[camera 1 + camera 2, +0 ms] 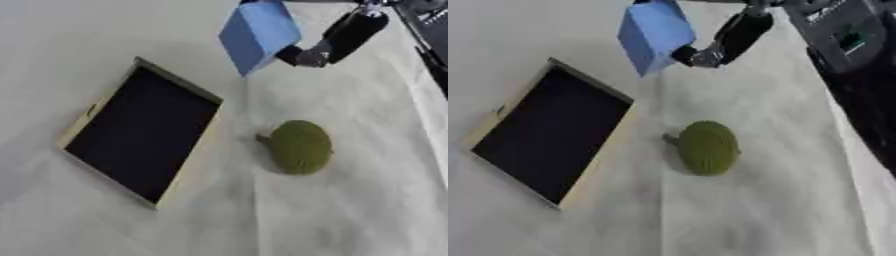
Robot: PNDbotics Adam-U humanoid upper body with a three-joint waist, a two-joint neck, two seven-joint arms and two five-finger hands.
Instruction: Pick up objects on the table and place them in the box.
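A blue block (259, 32) is held off the desk (350, 215) near the far edge, tilted with one corner pointing down, gripped by the right hand (317, 55), whose dark fingers are seen curled against the block's right face. Only part of that hand is visible; the contact on the hidden far side cannot be confirmed. The left hand is not seen in either view. The box (73, 131), shallow, with a pale wooden rim and a dark interior, lies toward the left side of the desk, skewed to the desk edges, and appears to hold nothing. A green durian-like toy (299, 146) rests on the desk just beside the box's right rim, not touching it, and is yet to be picked. The block is judged to be in transfer, with the box's far right corner nearest to it. Risks: since the block is held by one side and tilted, it may rotate or slip out if the arm is swung quickly. If release is made over the near rim corner rather than well inside, the block may catch the rim and tip out onto the desk. With the box skewed and shallow, a drop from height may bounce out. The toy could be nudged if the arm is lowered too far right.
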